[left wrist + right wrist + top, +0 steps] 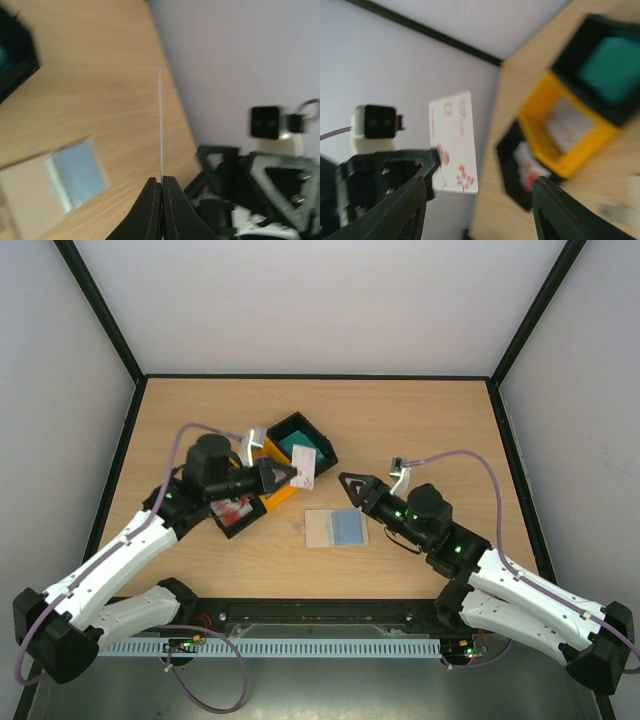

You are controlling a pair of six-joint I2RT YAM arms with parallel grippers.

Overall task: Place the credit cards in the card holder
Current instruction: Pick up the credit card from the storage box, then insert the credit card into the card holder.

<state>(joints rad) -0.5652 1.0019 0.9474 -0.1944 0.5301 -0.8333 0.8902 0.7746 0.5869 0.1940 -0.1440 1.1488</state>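
Note:
My left gripper [288, 476] is shut on a white credit card with red flowers [304, 469] and holds it upright above the table, beside the trays. In the left wrist view the card [160, 125] stands edge-on between the shut fingertips [162, 183]. In the right wrist view the card [454, 142] faces the camera. The card holder [336, 528] lies open and flat on the table, beige with a blue-grey inside; it also shows in the left wrist view [50, 185]. My right gripper [349, 482] is open and empty, above the card holder and facing the card [480, 210].
A black tray with teal cards [301, 443], a yellow tray with pale cards [277, 492] and a black tray with red-and-white cards [233, 511] sit in a row left of the card holder. The right wrist view shows them too [570, 135].

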